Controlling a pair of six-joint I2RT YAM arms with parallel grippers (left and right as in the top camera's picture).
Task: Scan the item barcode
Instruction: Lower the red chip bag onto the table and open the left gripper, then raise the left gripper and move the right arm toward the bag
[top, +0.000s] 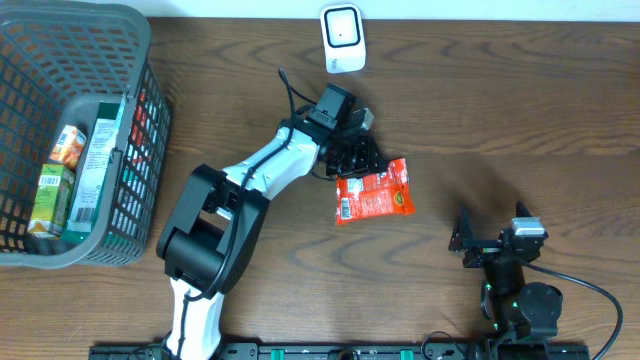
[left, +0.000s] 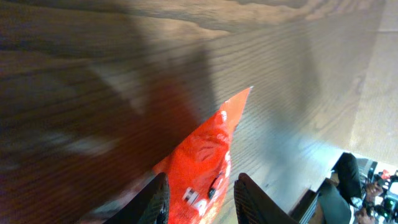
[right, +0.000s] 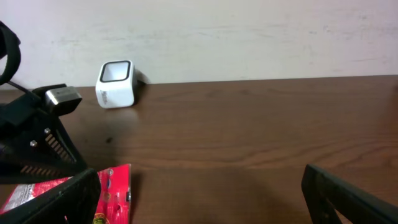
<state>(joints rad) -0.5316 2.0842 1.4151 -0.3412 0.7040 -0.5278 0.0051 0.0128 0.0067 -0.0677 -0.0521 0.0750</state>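
The red snack packet (top: 375, 192) lies mid-way across the counter (top: 500, 110), nearer than the white scanner (top: 342, 38). Its far edge is pinched in the left gripper (top: 355, 160), jaws narrowed onto the film. It looks light, limp and probably slippery — best held by the sealed edge, clear of the white label patch (top: 345, 208). The right gripper (top: 464, 238) stands wide and empty, near right.
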